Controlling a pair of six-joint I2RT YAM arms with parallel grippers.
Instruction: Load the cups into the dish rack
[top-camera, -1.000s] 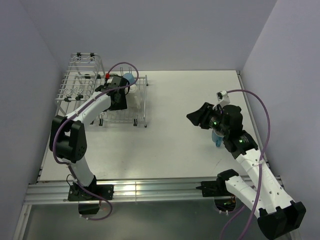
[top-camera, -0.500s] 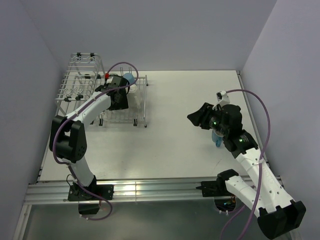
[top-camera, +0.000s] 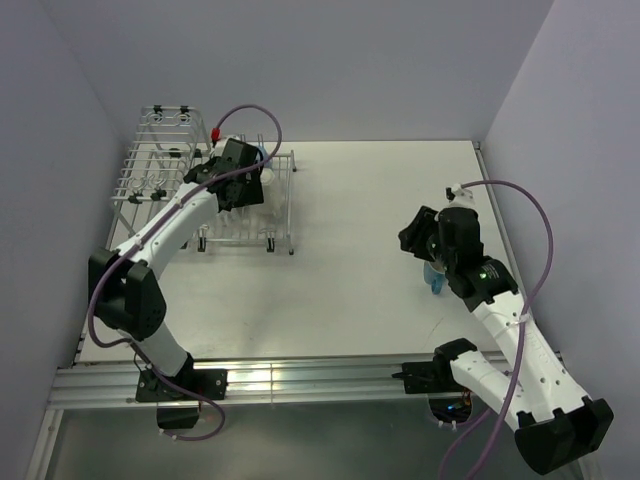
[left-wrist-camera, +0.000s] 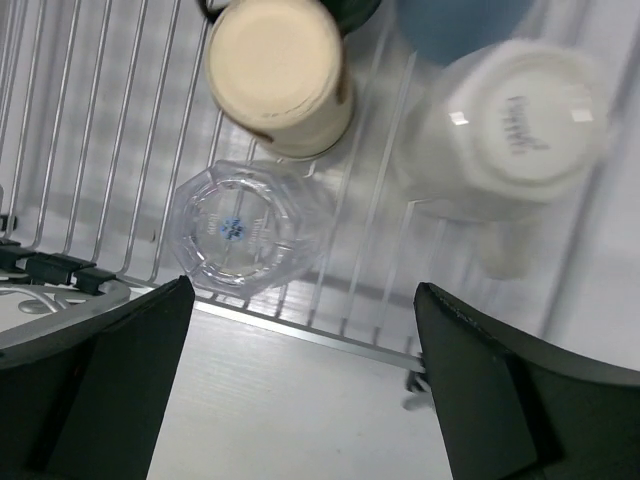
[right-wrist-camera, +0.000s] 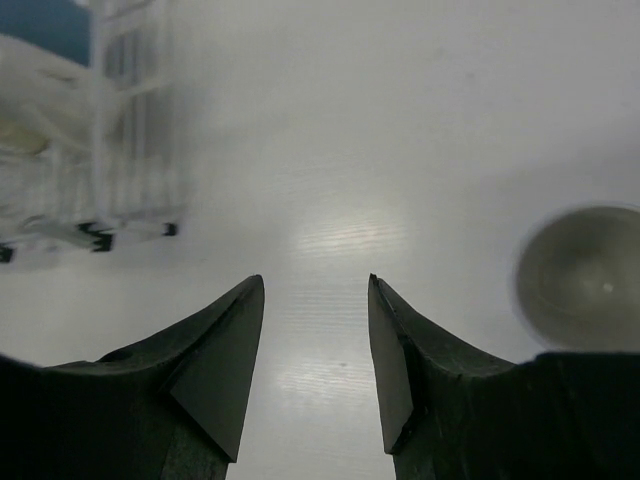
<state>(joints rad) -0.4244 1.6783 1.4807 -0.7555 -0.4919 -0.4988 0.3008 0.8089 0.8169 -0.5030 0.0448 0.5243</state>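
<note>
The silver wire dish rack (top-camera: 282, 205) stands at the back left. In the left wrist view its grid (left-wrist-camera: 90, 150) holds an upturned clear glass (left-wrist-camera: 243, 232), a cream mug (left-wrist-camera: 280, 72), a white-bottomed mug (left-wrist-camera: 515, 125), a blue cup (left-wrist-camera: 460, 25) and a dark teal mug's edge (left-wrist-camera: 352, 10). My left gripper (left-wrist-camera: 305, 300) (top-camera: 243, 188) hovers open and empty above the rack's near rim. My right gripper (right-wrist-camera: 313, 285) (top-camera: 412, 236) is open and empty above bare table. A blue mug with a grey inside stands to its right. The same mug (top-camera: 436, 277) shows beneath the right arm.
The rack's taller basket section (top-camera: 168, 125) is at the far left by the left wall. The rack shows blurred at the upper left of the right wrist view (right-wrist-camera: 95, 170). Walls enclose the white table (top-camera: 340, 270) on three sides.
My left gripper has risen. My right gripper has swung right and tipped downward, closer to the blue mug.
</note>
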